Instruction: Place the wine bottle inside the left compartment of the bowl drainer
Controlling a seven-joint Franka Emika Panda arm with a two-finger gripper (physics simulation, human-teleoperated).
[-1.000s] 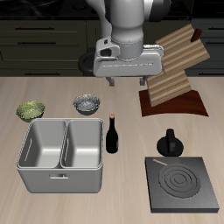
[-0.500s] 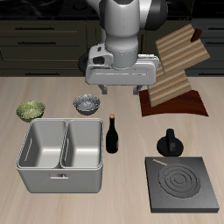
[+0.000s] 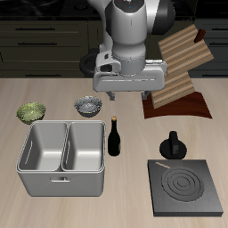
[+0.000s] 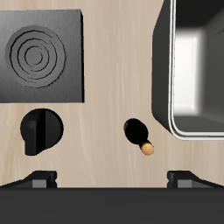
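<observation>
The wine bottle (image 3: 114, 138) stands upright on the table, close beside the bowl drainer (image 3: 62, 183). It is slim and dark with a light tan top. The drainer is a light-grey basin with two deep wells, and both hold nothing. My gripper (image 3: 127, 95) hangs open above the table, farther back than the bottle and well above it. From the wrist view I look down on the bottle (image 4: 137, 133), which lies beyond the open gripper (image 4: 114, 179). One well of the drainer (image 4: 162, 79) shows beside it. Nothing is between the fingers.
A small round metal bowl (image 3: 88, 106) and a green bowl sit behind the drainer. A wooden rack (image 3: 178, 76) stands at the back. A squat black knobbed object (image 3: 172, 145) and a black stove plate (image 3: 185, 187) lie near the front.
The gripper has come down a little and moved slightly toward the table's front, nearer the bottle. The bottle and drainer have not moved.
</observation>
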